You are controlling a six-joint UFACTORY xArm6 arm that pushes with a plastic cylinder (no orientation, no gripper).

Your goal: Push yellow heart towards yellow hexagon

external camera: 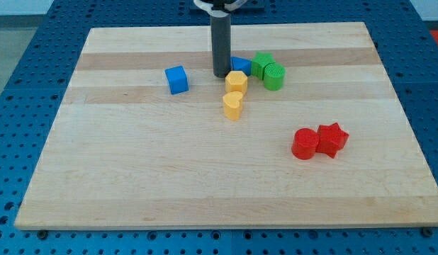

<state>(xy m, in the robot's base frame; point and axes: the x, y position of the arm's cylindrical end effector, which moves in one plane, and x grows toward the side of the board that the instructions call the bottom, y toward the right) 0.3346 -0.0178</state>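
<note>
The yellow heart (233, 105) lies near the board's middle, just below the yellow hexagon (236, 81) and touching or almost touching it. My tip (221, 75) is down on the board just left of the yellow hexagon, above and a little left of the yellow heart. The rod rises from there to the view's top edge.
A blue cube (176, 79) sits left of my tip. A blue block (241, 64) lies partly hidden behind the rod and the hexagon. Two green blocks (268, 70) sit right of the hexagon. A red cylinder (305, 144) and a red star (332, 139) lie at the lower right.
</note>
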